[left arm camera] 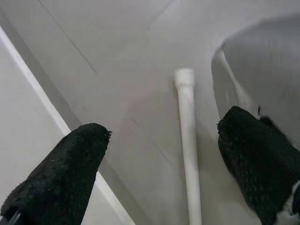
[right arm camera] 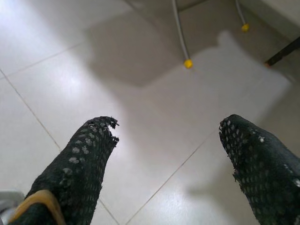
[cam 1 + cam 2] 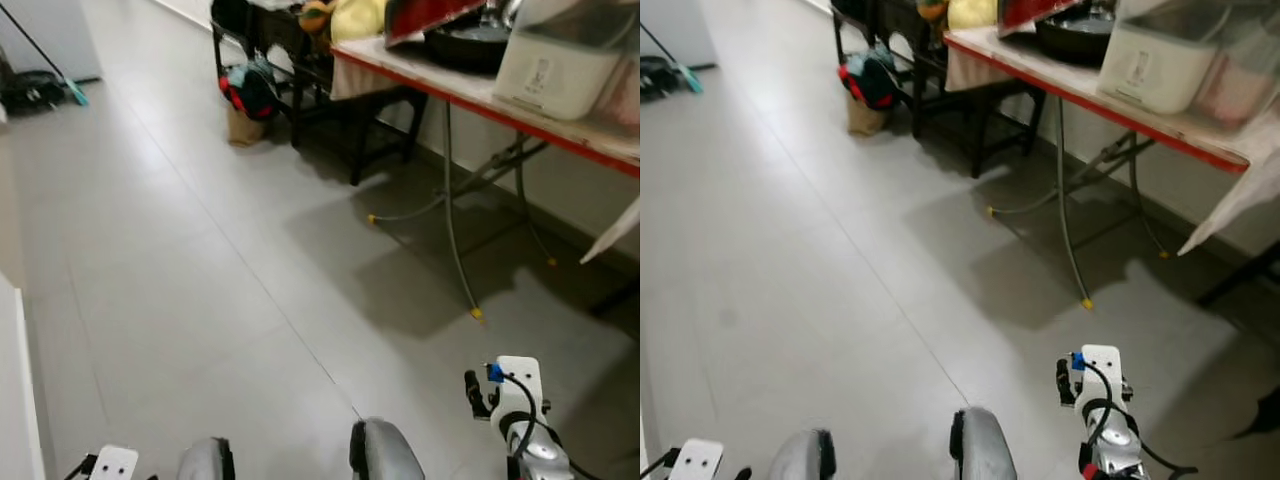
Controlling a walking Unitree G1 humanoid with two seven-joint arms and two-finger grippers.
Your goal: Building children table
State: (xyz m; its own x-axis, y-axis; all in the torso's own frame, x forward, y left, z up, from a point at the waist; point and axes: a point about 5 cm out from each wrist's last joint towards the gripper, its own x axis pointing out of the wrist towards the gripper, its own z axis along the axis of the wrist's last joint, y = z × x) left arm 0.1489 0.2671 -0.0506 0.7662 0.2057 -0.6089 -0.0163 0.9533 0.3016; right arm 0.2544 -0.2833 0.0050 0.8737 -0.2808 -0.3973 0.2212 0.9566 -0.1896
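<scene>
Two open claws, white leg (image 1: 187,140) below

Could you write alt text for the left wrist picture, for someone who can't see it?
The left gripper hangs open above a grey tiled floor, its two black fingers spread wide. A white tube lies on the floor between them, with a white board edge alongside.

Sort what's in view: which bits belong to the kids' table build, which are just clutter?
Job:
- white tube lying on the floor, likely a table leg, under the open left gripper
- white panel at the robot's left
- right gripper, open, holding nothing

Lying about:
- folding table
- white appliance
- black pan
- bag
</scene>
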